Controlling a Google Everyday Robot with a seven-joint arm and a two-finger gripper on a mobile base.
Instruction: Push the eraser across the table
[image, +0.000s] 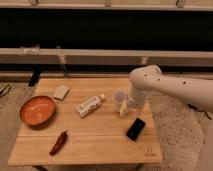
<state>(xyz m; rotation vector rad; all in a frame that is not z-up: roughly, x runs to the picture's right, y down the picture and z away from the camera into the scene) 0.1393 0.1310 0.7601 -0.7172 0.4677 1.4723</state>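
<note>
Our gripper is hanging low over the table, just beside the cup; it is part open. The eraser is lying near the front right corner, close below the gripper. We are judging that it should be touching down behind the eraser's right edge, low and square, and pushing left slowly, clear of the cup.

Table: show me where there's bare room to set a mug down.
Widest bare patch: front middle of the table, between the red pepper and the eraser. A narrower strip runs along the back edge, behind the white packet. Crowded on the right: the gripper hangs beside the white cup, behind the eraser.
</note>
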